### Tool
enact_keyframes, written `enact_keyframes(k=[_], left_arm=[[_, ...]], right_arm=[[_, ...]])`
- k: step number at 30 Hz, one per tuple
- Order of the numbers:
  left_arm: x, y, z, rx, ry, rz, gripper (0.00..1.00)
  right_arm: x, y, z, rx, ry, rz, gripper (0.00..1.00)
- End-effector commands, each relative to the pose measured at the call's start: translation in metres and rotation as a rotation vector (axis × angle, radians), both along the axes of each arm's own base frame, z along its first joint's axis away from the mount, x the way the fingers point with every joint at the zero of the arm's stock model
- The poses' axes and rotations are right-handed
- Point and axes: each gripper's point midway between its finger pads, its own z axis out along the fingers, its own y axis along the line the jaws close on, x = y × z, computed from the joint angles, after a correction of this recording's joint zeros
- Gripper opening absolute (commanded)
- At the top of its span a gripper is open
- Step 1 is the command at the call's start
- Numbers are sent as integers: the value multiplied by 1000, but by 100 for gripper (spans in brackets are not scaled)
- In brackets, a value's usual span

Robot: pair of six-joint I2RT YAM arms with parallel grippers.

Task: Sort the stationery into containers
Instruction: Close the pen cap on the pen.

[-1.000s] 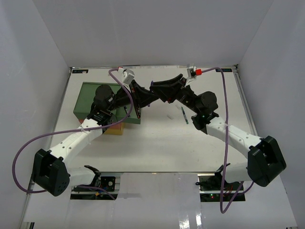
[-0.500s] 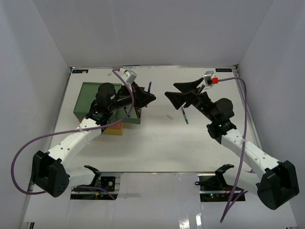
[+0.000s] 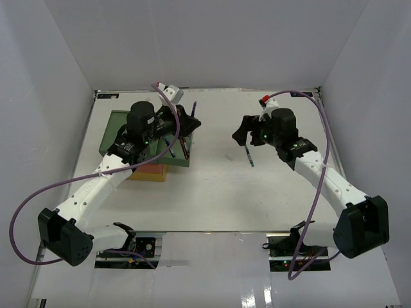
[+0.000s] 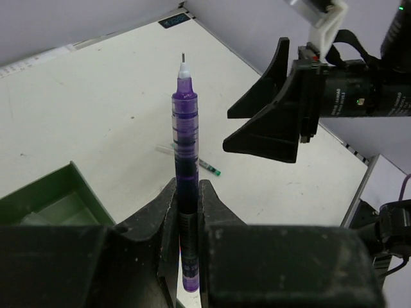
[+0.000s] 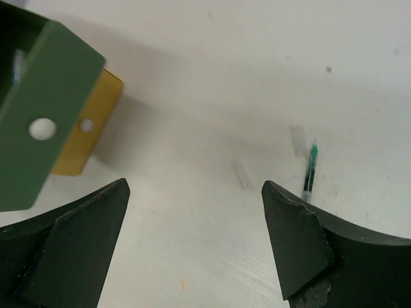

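Purple pen (image 4: 183, 147) stands pinched tight in the left end effector (image 4: 187, 192), just beside the green drawer (image 3: 119, 128); right end effector (image 5: 194, 187) gapes wide, empty, well apart from that drawer, near a green pen (image 5: 310, 172) on the worktop (image 3: 212, 192).

The left fingers (image 4: 215, 208) pinch a purple pen (image 4: 184, 147), tip up. Behind it, a thin green-tipped pen (image 4: 209, 168) lies on the white desk (image 4: 96, 96). The right fingers (image 4: 270, 131) stand apart opposite.

Lower end of purple pen (image 4: 183, 141) hidden in left gripper (image 4: 187, 191); green drawer (image 5: 58, 83) (upper left) cut off.
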Motion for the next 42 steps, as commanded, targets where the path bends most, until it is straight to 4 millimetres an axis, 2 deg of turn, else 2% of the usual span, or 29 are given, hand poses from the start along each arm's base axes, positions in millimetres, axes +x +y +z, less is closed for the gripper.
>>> enact_keyframes(k=[1, 2, 3, 7, 10, 11, 12, 14, 15, 18, 20, 22, 23, 25, 26, 29, 30, 32, 38, 39, 42], left_arm=[[-3, 15, 9, 44, -35, 47, 0], [-2, 16, 9, 48, -38, 53, 0], [-2, 17, 9, 51, -42, 57, 0], [-3, 22, 7, 65, -51, 69, 0], [-7, 25, 6, 63, -57, 75, 0], [-8, 27, 6, 63, -58, 78, 0], [-11, 29, 8, 59, -66, 81, 0], [-11, 32, 5, 69, -72, 94, 0], [-12, 34, 7, 71, -81, 98, 0], [-13, 39, 7, 80, -95, 115, 0], [-10, 44, 7, 77, -105, 149, 0], [-10, 48, 5, 71, -107, 167, 0], [-10, 51, 1, 76, -106, 174, 0], [-8, 56, 1, 75, -115, 195, 0], [-6, 60, -1, 78, -113, 212, 0], [-1, 68, -8, 91, -107, 246, 0], [-1, 68, -8, 93, -106, 247, 0], [0, 69, -7, 89, -109, 249, 0], [-1, 72, -6, 79, -108, 248, 0], [-1, 72, -5, 76, -109, 245, 0], [-1, 72, -6, 68, -101, 238, 1]], right_arm=[[-7, -11, -22, -90, 179, -15, 90], [-8, -9, -28, -94, 225, -12, 90], [-6, -7, -24, -99, 214, 6, 90], [-2, -4, -16, -104, 71, 62, 90], [-5, -4, -25, -131, 45, 99, 90], [-1, -6, -36, -159, 70, 94, 90], [7, -7, -32, -181, 57, 86, 91], [13, -9, -51, -241, 118, 91, 96], [17, -7, -47, -250, 110, 101, 99], [23, -3, -61, -307, 118, 117, 91], [26, 0, -76, -368, 127, 123, 91], [29, 6, -83, -443, 108, 145, 90], [29, 8, -98, -482, 137, 153, 89], [31, 17, -105, -523, 136, 182, 83], [30, 20, -119, -549, 161, 206, 81], [32, 29, -136, -594, 184, 247, 78], [35, 34, -142, -610, 193, 255, 72], [38, 31, -151, -649, 224, 241, 63], [40, 38, -176, -714, 271, 265, 60], [37, 39, -180, -721, 280, 277, 56], [36, 41, -189, -729, 299, 291, 54]])
